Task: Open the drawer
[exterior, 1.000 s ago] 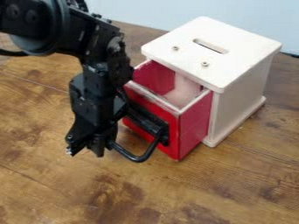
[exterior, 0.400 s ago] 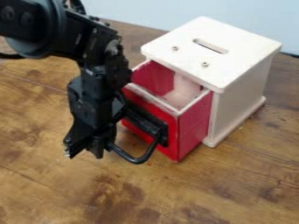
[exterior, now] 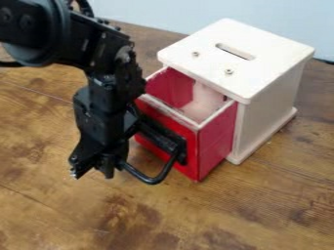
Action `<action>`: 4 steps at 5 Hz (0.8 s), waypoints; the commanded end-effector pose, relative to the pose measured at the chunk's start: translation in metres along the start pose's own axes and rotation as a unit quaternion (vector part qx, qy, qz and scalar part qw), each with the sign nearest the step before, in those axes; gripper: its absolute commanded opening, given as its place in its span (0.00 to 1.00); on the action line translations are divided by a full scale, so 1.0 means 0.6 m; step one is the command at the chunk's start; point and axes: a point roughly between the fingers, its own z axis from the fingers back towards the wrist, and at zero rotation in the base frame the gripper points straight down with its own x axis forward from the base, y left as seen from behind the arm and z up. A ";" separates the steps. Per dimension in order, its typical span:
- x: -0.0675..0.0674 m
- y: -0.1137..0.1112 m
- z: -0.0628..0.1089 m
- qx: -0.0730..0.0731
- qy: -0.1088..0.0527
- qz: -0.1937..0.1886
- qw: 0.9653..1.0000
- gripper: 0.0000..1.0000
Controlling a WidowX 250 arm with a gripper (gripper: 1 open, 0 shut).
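Note:
The red drawer (exterior: 209, 137) stands pulled partway out of the white wooden casing (exterior: 268, 93), its pale inside showing. A black bracket on its red front carries the looped black wire handle (exterior: 154, 171), which sticks out above the table. My black gripper (exterior: 104, 166) points down at the handle's left end and is shut on it, with its fingertips close to the tabletop. The arm rises from there to the upper left and hides the handle's left part.
The wooden table (exterior: 261, 215) extends in front and to the right. The casing has a slot and two screws on its top. A pale wall runs along the back edge.
The gripper and the handle have crept very slightly to the left; the drawer has come slightly further out.

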 end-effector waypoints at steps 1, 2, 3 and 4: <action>0.037 0.076 -0.010 0.060 -0.001 0.054 0.997 0.00; 0.039 0.082 -0.009 0.064 -0.001 0.052 0.997 0.00; 0.041 0.088 -0.009 0.066 -0.001 0.050 0.997 0.00; 0.043 0.094 -0.008 0.069 0.000 0.048 0.996 0.00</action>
